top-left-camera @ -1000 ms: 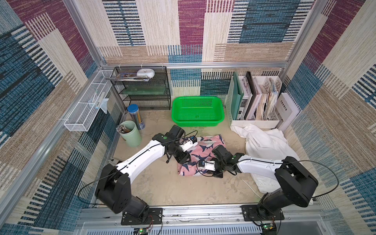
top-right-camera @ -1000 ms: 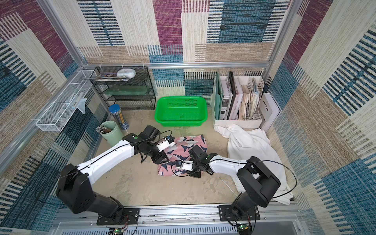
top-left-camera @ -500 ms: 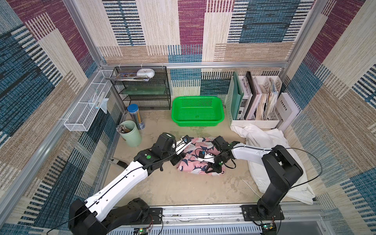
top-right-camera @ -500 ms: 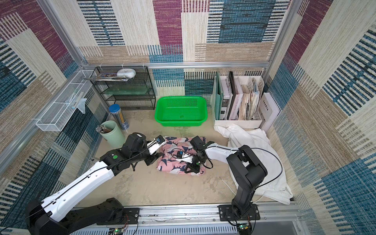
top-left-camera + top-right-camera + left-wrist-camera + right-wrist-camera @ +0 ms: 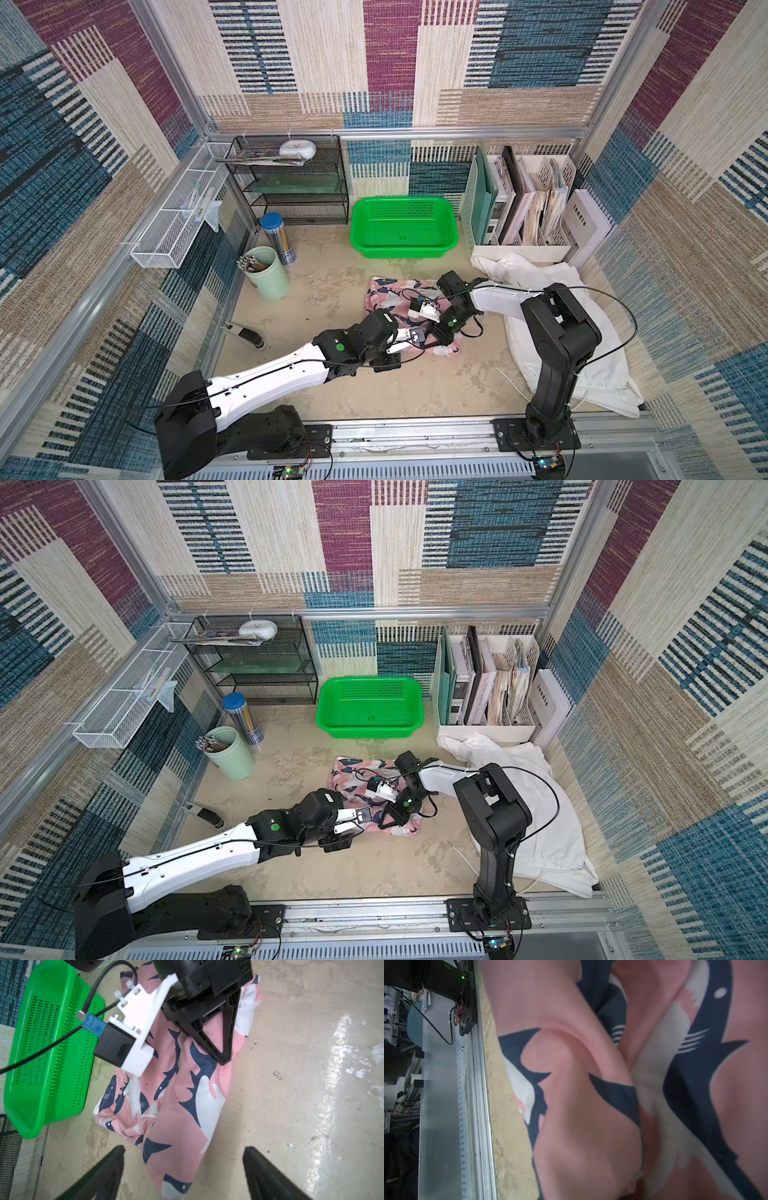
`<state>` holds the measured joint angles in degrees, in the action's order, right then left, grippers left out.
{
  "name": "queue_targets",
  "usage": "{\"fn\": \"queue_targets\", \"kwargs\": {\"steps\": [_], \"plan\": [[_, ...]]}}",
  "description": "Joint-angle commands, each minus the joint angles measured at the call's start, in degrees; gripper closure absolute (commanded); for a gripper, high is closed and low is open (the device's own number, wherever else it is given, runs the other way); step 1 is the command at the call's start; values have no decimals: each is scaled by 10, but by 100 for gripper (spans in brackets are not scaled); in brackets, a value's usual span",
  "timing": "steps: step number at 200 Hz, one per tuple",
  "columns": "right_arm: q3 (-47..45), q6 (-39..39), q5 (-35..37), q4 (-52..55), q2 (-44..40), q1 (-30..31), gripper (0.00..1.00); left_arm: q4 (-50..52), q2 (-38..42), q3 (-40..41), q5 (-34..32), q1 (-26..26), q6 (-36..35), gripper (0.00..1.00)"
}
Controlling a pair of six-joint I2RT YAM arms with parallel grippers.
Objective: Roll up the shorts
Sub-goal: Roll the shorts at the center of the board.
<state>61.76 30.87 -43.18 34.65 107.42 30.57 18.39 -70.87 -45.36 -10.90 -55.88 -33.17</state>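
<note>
Two arms: both meet at the pink bundle in the middle of the bench (image 5: 332, 282), in front of the green basket (image 5: 403, 200).
Left pincer (image 5: 185, 1148): its jaws were half-closed at the cloth's left edge a second ago. Now they are spread wide and empty, and the arm is drawn back toward the near rail.
Pink shorts (image 5: 388, 291): they lie on the bench as a loose, creased lump with one end between the released jaws. Whether that end touches either jaw I cannot tell. The folds are soft and uneven, not a tight cylinder.
Right pincer (image 5: 224, 1057): it is clenched as before, tip down on the bundle's far end. A fold of pink cloth appears nipped in it, and the cloth fills the right wrist view.
White shorts (image 5: 540, 274): they are lying rumpled at the right, beside the file rack and under the right arm, and not rolled at all.
Meaning: the release probably ends one rolling pass, leaving only the right side holding the pink pair. The slack layers may spring open, so the left likely needs a fresh grip before the roll tightens. The white pair is yet to be done.
</note>
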Motion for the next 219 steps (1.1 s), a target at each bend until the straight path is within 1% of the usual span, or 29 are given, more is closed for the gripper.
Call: {"fn": "queue_targets", "kwargs": {"steps": [1, 20, 23, 29, 72, 96, 112, 129, 151, 192, 209, 219], "plan": [[9, -4, -8, 18, 7, -3, 100, -53, -27, 3, -40, -16, -29, 6], [8, -1, -12, 18, 10, -4, 100, -82, -53, 9, -46, -20, -41, 4], [8, -1, -12, 18, 10, -3, 100, -87, -57, 9, -47, -20, -43, 1], [7, -1, -13, 18, 10, -4, 100, -94, -67, 10, -49, -21, -47, 1], [9, 2, -21, 17, 7, -6, 100, -128, -126, 11, -61, -22, -60, 1], [16, 3, -25, 23, 18, -5, 100, -140, -158, 3, -60, -20, -79, 1], [19, 3, -26, 26, 26, -6, 100, -146, -185, -4, -66, -14, -88, 1], [19, 3, -26, 24, 28, -5, 100, -151, -204, -11, -57, -1, -87, 1], [17, 3, -23, 23, 24, -5, 100, -146, -216, -15, -45, 14, -80, 6], [16, 2, -22, 21, 21, -6, 100, -119, -228, -28, -18, 33, -64, 21], [14, -3, -13, 14, 19, -7, 100, -106, -243, -38, -12, 32, -58, 33], [12, -14, 0, 4, 17, -6, 100, -104, -249, -39, -7, 32, -55, 44]]}}
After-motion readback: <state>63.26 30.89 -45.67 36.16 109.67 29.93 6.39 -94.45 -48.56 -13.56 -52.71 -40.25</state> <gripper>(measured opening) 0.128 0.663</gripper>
